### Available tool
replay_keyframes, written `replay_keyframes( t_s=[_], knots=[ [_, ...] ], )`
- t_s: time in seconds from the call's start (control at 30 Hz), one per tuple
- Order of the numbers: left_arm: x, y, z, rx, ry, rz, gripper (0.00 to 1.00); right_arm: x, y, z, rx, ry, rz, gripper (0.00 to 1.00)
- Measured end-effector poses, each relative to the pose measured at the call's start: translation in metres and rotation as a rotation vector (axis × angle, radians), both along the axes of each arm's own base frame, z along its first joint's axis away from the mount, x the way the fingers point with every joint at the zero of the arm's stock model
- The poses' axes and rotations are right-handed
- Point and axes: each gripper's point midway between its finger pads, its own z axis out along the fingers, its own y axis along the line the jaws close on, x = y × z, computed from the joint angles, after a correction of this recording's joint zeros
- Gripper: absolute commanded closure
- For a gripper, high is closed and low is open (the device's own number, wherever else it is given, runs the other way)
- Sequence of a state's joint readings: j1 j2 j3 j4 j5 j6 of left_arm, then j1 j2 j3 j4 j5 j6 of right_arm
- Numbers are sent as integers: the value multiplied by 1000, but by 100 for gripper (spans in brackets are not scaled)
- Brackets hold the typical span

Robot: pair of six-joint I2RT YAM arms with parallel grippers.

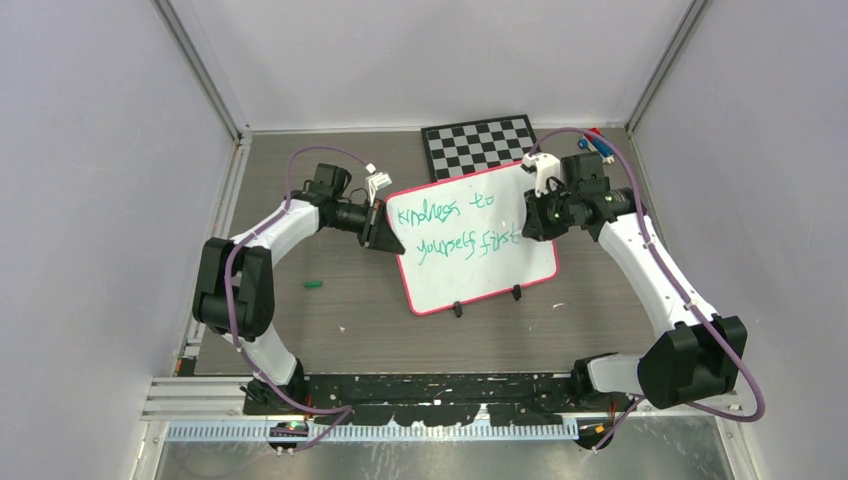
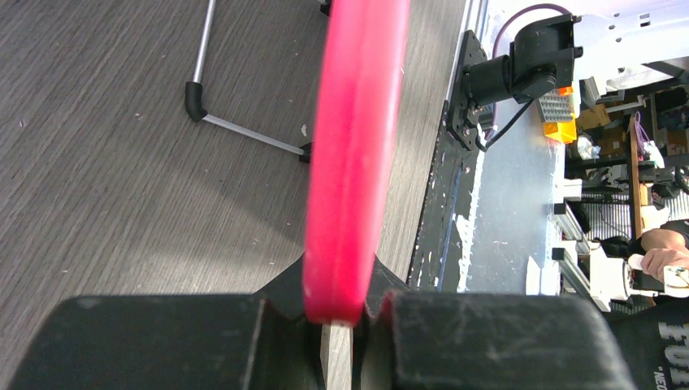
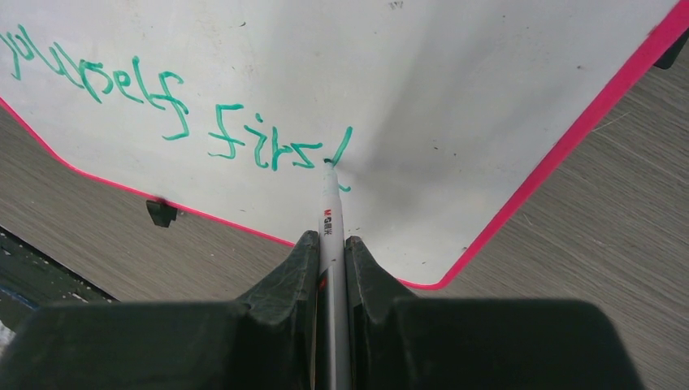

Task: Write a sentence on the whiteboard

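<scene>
The whiteboard (image 1: 490, 270), white with a pink-red frame and two black feet, lies tilted at the table's middle. The sentence (image 1: 455, 228) runs across it in green in two lines, ending in "first" (image 3: 260, 146). My left gripper (image 1: 383, 238) is shut on the board's left edge; in the left wrist view the pink frame (image 2: 353, 154) sits clamped between the jaws (image 2: 345, 313). My right gripper (image 1: 532, 222) is shut on a white marker (image 3: 329, 219), whose green tip touches the board at the last letter, still being written.
A black-and-white chequered board (image 1: 478, 145) lies behind the whiteboard. A small green cap (image 1: 314, 285) rests on the wood to the left. Red and blue items (image 1: 590, 140) sit at the back right. Grey walls close in both sides.
</scene>
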State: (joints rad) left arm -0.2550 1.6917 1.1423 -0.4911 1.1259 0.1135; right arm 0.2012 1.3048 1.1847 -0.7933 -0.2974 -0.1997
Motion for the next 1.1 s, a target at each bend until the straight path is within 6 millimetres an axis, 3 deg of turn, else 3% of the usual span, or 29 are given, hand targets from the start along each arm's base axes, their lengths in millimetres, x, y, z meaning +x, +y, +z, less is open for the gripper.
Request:
replay_keyframes(
  t_s=[0.3,0.5,0.8,1.1],
  knots=[
    [0,0,0,0,0,0,100,4,-14,1,2,-4,-45,100],
    [0,0,0,0,0,0,100,2,-13,5,11,-12,-34,100],
    [0,0,0,0,-2,-1,100,-20,-10,21,26,-38,24,100],
    [0,0,0,0,-2,0,100,-25,-21,6,-38,-13,21,100]
  ],
)
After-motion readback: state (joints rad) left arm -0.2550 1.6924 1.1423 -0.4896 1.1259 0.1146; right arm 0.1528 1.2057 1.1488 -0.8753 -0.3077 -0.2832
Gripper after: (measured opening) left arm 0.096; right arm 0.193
